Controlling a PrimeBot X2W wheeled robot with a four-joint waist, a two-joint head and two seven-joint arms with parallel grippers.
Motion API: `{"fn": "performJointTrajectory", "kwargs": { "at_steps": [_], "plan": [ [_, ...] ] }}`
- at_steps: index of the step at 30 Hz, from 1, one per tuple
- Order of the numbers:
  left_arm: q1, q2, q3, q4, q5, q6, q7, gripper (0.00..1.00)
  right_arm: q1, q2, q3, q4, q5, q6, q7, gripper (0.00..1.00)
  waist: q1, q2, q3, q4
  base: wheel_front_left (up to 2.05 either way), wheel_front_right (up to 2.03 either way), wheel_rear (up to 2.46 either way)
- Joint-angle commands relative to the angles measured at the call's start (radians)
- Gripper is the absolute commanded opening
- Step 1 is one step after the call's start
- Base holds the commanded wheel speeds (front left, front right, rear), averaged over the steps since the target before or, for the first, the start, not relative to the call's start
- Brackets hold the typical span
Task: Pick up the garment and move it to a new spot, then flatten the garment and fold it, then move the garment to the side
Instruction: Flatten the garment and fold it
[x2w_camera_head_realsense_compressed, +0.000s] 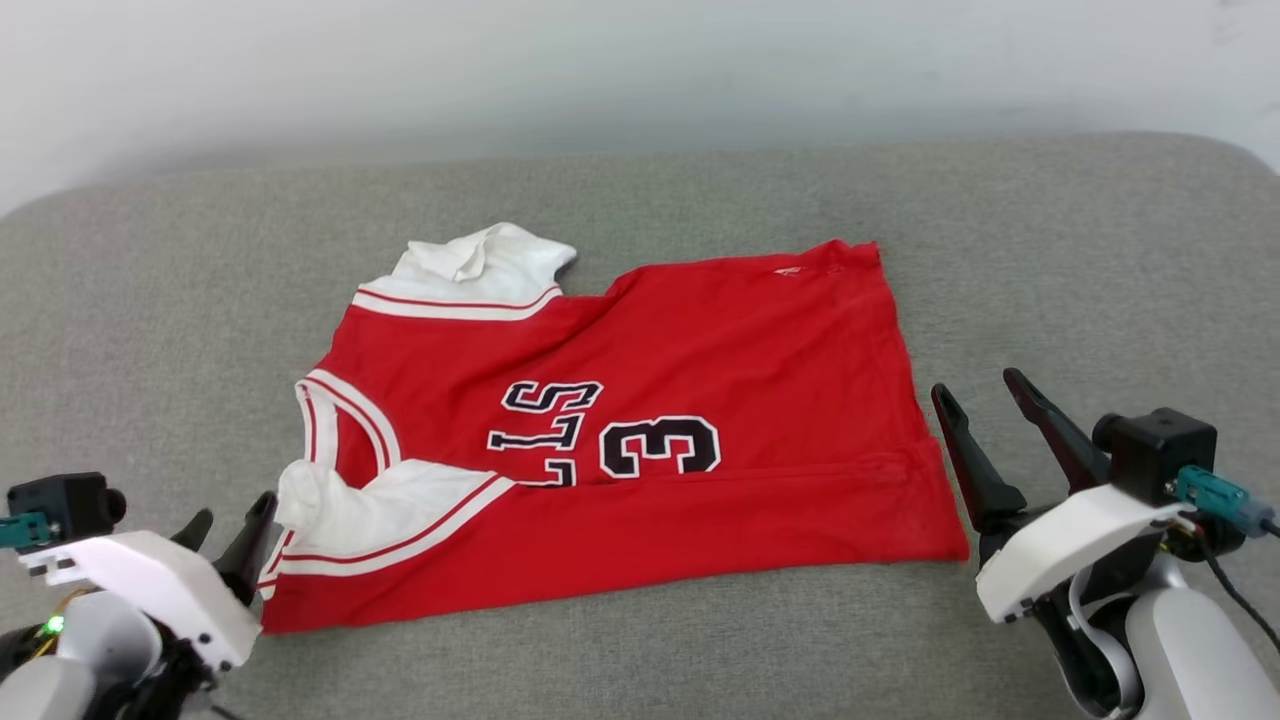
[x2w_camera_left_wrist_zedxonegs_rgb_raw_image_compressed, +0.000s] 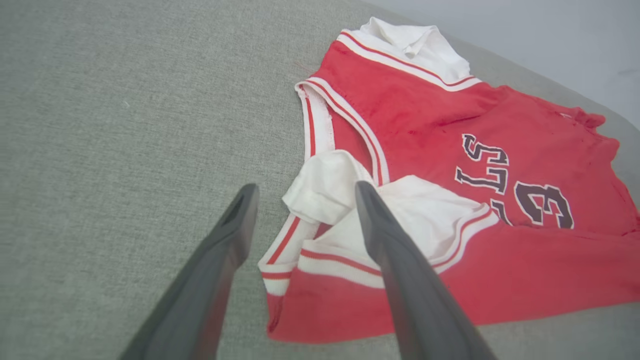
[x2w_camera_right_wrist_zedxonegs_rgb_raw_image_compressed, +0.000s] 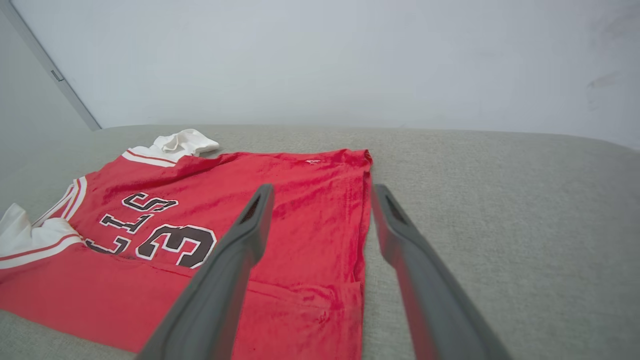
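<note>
The garment (x2w_camera_head_realsense_compressed: 700, 330) — where is it lying?
— Across the middle of the head view, spread on the grey cushion (x2w_camera_head_realsense_compressed: 1050, 250), with its lower edge folded up in a band that covers part of the black lettering. A "3" and some letters show, lying sideways.
— And the sleeves?
— One white sleeve (x2w_camera_head_realsense_compressed: 480, 265) is at the garment's upper left. The other (x2w_camera_head_realsense_compressed: 340, 510) is bunched at its lower left.
— What about the left gripper (x2w_camera_head_realsense_compressed: 233, 515)?
— Lower left of the head view, just beside that bunched sleeve. Its fingers are spread wide with nothing between them. In the left wrist view one finger (x2w_camera_left_wrist_zedxonegs_rgb_raw_image_compressed: 390, 240) crosses in front of the white cloth; I cannot tell whether it touches.
— And the right gripper (x2w_camera_head_realsense_compressed: 976, 385)?
— Lower right, close to the garment's right edge, its fingers also wide apart and gripping nothing. In the right wrist view that edge runs up between them, one finger (x2w_camera_right_wrist_zedxonegs_rgb_raw_image_compressed: 240, 250) over red cloth and the other over the cushion.
</note>
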Motion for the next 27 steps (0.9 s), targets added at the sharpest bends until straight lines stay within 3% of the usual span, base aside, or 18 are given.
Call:
{"fn": "performJointTrajectory", "kwargs": {
  "at_steps": [1, 6, 12, 19, 26, 27],
  "plan": [
    [0.024, 0.025, 0.001, -0.029, -0.013, 0.011, 0.039, 1.0, 0.023, 0.015, -0.01, -0.021, -0.008, -0.001, 0.004, 1.0, 0.0, -0.0001, -0.015, -0.013, 0.0, 0.0, 0.0],
    [0.096, 0.117, 0.011, -0.137, -0.055, 0.045, 0.171, 1.0, 0.071, 0.044, -0.044, -0.106, -0.041, -0.001, 0.032, 1.0, 0.0, -0.0001, -0.013, -0.033, 0.0, 0.0, 0.0],
    [0.159, 0.166, 0.02, -0.222, -0.088, 0.09, 0.253, 1.0, 0.099, 0.07, -0.071, -0.175, -0.055, -0.001, 0.059, 1.0, 0.0, -0.0001, 0.039, -0.059, 0.0, 0.0, 0.0],
    [0.158, 0.157, 0.01, -0.191, -0.11, 0.11, 0.288, 1.0, 0.086, 0.087, -0.083, -0.203, -0.047, -0.001, 0.073, 1.0, 0.0, -0.0001, 0.11, -0.079, 0.0, 0.0, 0.0],
    [0.161, 0.096, -0.041, -0.077, -0.16, 0.103, 0.361, 1.0, 0.078, 0.082, -0.086, -0.196, -0.027, -0.001, 0.092, 1.0, 0.0, -0.0001, 0.135, -0.09, 0.0, 0.0, 0.0],
    [0.159, 0.08, -0.048, -0.072, -0.171, 0.091, 0.367, 0.59, 0.08, 0.08, -0.091, -0.193, -0.023, -0.001, 0.098, 1.0, 0.0, -0.0001, 0.135, -0.09, 0.0, 0.0, 0.0]
  ]
}}
